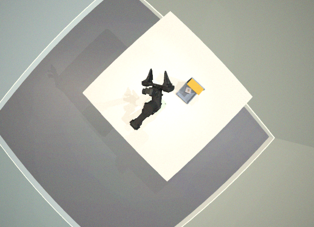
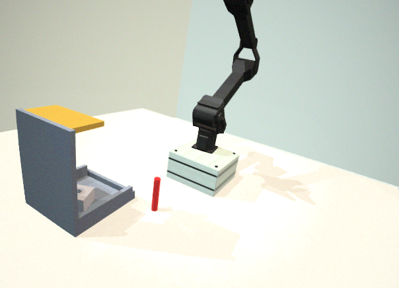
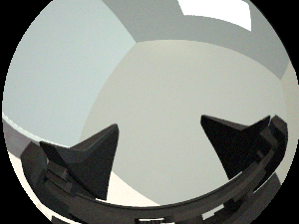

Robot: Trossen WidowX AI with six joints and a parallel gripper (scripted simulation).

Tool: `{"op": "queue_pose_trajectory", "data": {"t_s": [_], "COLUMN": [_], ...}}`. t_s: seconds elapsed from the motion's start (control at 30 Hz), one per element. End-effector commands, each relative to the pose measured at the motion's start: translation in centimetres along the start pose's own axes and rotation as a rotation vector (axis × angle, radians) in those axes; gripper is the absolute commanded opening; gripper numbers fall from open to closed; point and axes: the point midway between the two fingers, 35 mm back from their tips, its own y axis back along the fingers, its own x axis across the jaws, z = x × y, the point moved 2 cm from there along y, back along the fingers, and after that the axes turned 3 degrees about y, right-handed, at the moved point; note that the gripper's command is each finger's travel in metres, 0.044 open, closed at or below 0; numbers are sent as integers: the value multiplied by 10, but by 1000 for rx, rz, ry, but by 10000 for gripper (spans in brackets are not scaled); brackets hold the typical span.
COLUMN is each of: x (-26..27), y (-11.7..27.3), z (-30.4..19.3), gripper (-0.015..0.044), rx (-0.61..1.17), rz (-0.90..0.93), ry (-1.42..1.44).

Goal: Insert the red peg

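The red peg (image 2: 156, 194) stands upright on the table between the box and the arm's base; in the top view it is hidden beneath the gripper. The grey box (image 1: 185, 97) (image 2: 46, 166) has a tall back wall and low rims. The yellow roof (image 1: 195, 86) (image 2: 63, 117) sticks out from the top of that wall. The pale block (image 1: 188, 90) (image 2: 87, 198) with a hole in its top sits on the box floor. My gripper (image 1: 158, 70) (image 3: 161, 123) is wide open and empty, high above the table. The exterior view does not show its fingers.
The arm rises from a pale striped base block (image 2: 192, 176) beside the peg. The white table (image 1: 169, 147) (image 2: 198, 269) carries base and box, and its edges show in the top view. The wrist view shows mostly walls, with a strip of table low down.
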Motion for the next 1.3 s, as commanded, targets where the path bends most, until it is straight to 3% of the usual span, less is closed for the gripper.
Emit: {"op": "queue_pose_trajectory", "data": {"t_s": [0.0, 0.63, 1.27], "x": [0, 7, 27], "y": [-4, -10, 9], "z": [-24, -128, -227], "gripper": [440, 440, 440], "rx": [51, 272, 453], "rz": [-3, -108, -357], "ry": [-133, -841, -1533]}}
